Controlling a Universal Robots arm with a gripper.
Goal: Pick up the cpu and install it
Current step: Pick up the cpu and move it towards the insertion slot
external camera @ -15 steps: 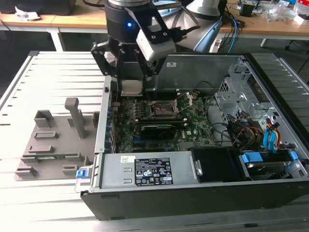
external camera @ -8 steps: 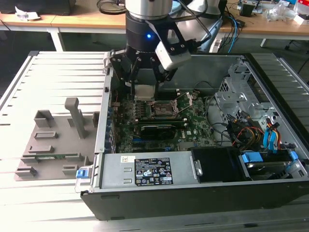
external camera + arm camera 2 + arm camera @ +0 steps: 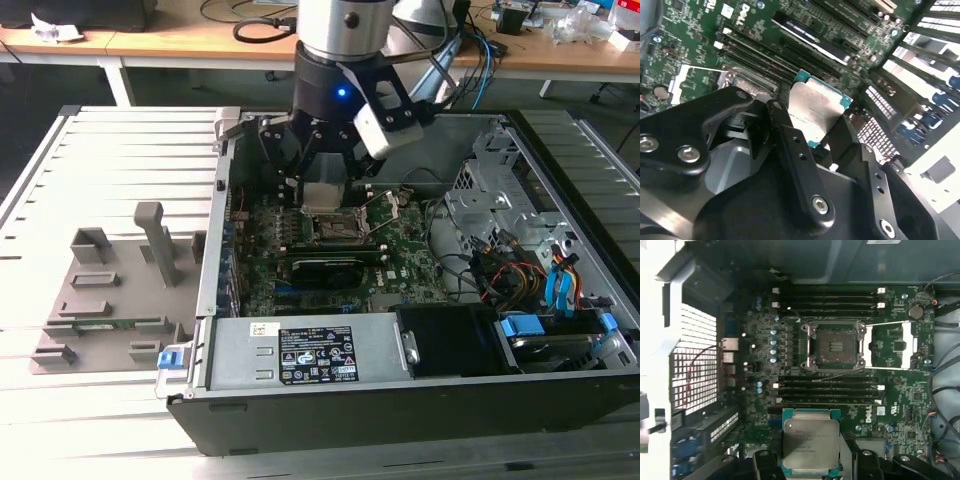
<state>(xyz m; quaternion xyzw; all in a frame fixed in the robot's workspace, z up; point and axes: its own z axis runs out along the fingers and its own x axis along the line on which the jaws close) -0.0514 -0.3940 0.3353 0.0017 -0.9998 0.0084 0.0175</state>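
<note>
My gripper (image 3: 324, 190) hangs inside the open computer case, shut on the cpu (image 3: 325, 195), a flat square chip with a silvery top. In both wrist views the cpu (image 3: 811, 440) (image 3: 816, 107) sits clamped between two black fingers (image 3: 784, 131), held clear above the green motherboard. The square black socket (image 3: 836, 346) lies open and bare, with its metal load plate (image 3: 890, 346) swung aside. In the exterior view the socket (image 3: 335, 228) is just below the held chip.
The black case wall (image 3: 300, 400) and silver power supply (image 3: 320, 350) stand in front. Drive cages and coloured cables (image 3: 530, 280) crowd the exterior view's right. A grey plastic fixture (image 3: 110, 290) lies on the slatted table at the left. Memory slots (image 3: 827, 390) flank the socket.
</note>
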